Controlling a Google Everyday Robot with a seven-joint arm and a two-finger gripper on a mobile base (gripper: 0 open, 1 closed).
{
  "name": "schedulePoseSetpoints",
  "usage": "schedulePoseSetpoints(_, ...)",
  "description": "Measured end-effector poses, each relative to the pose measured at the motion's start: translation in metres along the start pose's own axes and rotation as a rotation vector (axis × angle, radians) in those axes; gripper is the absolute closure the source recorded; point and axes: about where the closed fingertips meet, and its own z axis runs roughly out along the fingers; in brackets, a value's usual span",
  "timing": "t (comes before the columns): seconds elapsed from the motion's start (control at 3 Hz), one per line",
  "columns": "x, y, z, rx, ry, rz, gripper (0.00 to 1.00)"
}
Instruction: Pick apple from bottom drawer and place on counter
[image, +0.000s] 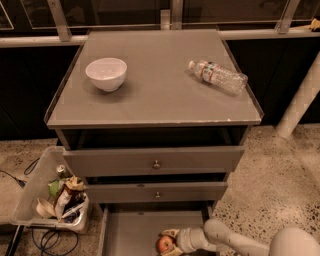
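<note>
The bottom drawer is pulled open below the two knobbed drawers. The small red apple lies on its floor at the front right, near the picture's bottom edge. My gripper reaches in from the lower right on its pale arm, and its fingers sit around the apple, closed against it. The counter is the flat grey cabinet top above.
A white bowl stands on the counter's left and a plastic water bottle lies on its right. A clear bin of rubbish and cables sit on the floor to the left of the cabinet. A white post stands at the right.
</note>
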Motion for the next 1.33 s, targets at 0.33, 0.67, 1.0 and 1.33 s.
schedulePoseSetpoints(0.33,0.002,-0.004,0.003,-0.005,0.002,0.009,1.00)
schedulePoseSetpoints(0.67,-0.006,-0.010,-0.009,0.001,-0.011,0.008,1.00)
schedulePoseSetpoints(1.0,-0.037,-0.017,-0.054,0.043,-0.047,-0.040,1.00)
schedulePoseSetpoints(1.33,-0.073,-0.014,-0.094,0.075,-0.073,-0.103,1.00)
